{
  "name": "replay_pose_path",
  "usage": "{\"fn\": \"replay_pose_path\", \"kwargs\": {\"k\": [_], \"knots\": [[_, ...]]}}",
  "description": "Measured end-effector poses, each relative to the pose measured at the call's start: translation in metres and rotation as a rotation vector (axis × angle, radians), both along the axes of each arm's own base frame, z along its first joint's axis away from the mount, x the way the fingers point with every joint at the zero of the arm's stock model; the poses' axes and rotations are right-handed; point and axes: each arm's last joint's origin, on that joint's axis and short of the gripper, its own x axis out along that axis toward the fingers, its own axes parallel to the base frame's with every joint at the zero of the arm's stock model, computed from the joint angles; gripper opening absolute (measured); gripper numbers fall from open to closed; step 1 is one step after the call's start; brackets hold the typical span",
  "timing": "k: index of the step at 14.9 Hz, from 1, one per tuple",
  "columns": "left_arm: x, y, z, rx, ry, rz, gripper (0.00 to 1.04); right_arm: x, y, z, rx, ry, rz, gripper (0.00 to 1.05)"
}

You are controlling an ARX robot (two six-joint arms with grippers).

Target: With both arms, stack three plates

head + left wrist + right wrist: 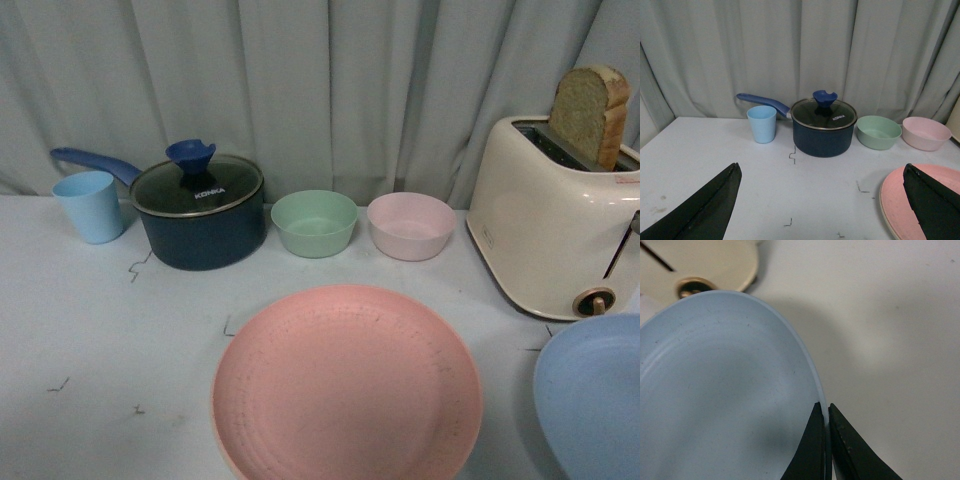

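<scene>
right gripper is pinched shut on the blue plate rim, one finger inside and one outside. The pink plate lies off to the left of those fingers, near but apart from the blue one. left gripper is spread wide and empty, with the pink plate right beside its right-hand finger. So I'd guess blue has to travel left onto pink

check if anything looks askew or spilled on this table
Only the light blue plate: the right pincer is shut on its rim, and it seems raised off the table, judging by the shadow beside it. Nothing looks spilled or broken.
</scene>
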Motion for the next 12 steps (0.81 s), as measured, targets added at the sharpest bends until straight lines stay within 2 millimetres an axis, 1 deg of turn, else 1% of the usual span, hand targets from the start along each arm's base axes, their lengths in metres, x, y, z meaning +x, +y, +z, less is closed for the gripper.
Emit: {"fn": "replay_pose_path", "kwargs": {"k": [3,5,6,7,8,10,12], "knots": [[0.000,0.000,0.000,0.000,0.000,0.000,0.98,-0.009,0.015,0.036,0.012,-0.090,0.082,0.02],[0.000,0.000,0.000,0.000,0.000,0.000,0.98,-0.002,0.032,0.061,-0.013,-0.190,0.132,0.02],[0.000,0.000,0.000,0.000,0.000,0.000,0.98,0.006,0.044,0.067,-0.011,-0.209,0.159,0.02],[0.000,0.000,0.000,0.000,0.000,0.000,0.98,0.017,0.057,0.067,0.001,-0.205,0.182,0.02],[0.000,0.000,0.000,0.000,0.000,0.000,0.98,0.032,0.075,0.065,0.028,-0.200,0.219,0.02],[0.000,0.000,0.000,0.000,0.000,0.000,0.98,0.062,0.106,0.060,0.040,-0.174,0.238,0.02],[0.000,0.000,0.000,0.000,0.000,0.000,0.98,0.084,0.142,0.052,0.045,-0.130,0.282,0.02]]}}
